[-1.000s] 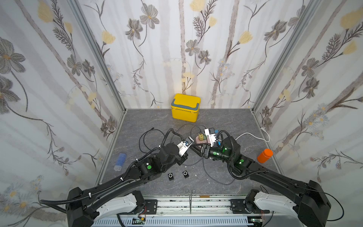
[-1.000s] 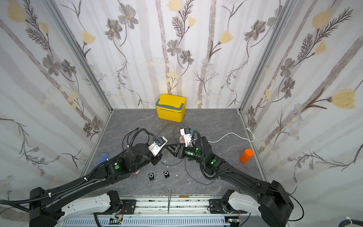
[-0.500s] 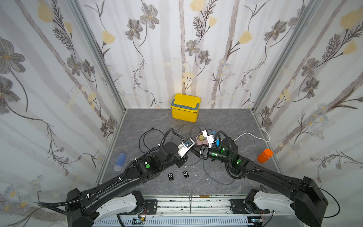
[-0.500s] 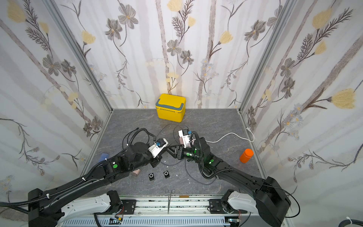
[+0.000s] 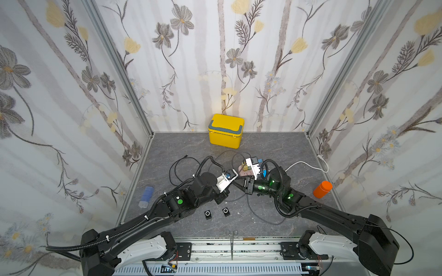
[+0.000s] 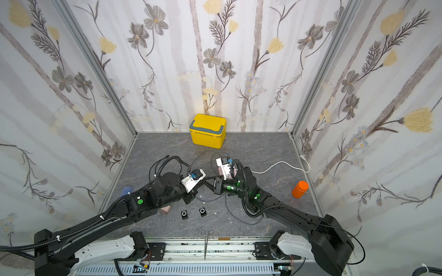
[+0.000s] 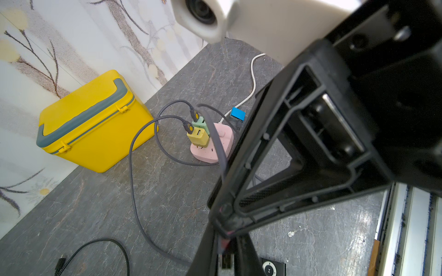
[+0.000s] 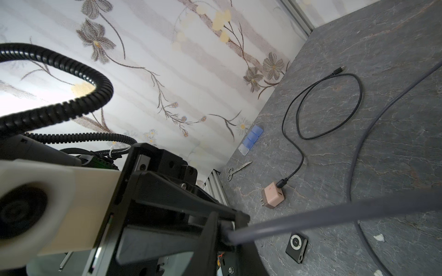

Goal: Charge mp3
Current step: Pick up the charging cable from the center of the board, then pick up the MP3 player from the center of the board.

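Regrasping the grey cable (image 7: pixel 134 191) is, we judge, the step in hand. Left jaws are clamped on its free end, held off the bench (image 5: pixel 263 148); right jaws meet them tip to tip, and we cannot tell whether they grip. One mp3 player (image 5: pixel 208 213) and a twin (image 5: pixel 225 211) lie untouched, just near of the jaws. Cable's other end appears seated in the yellow adapter (image 7: pixel 198 137) on the pink power strip (image 7: pixel 223 145). Advice: pinch close behind the plug, keep slack, square plug to port, pin the player before pushing.
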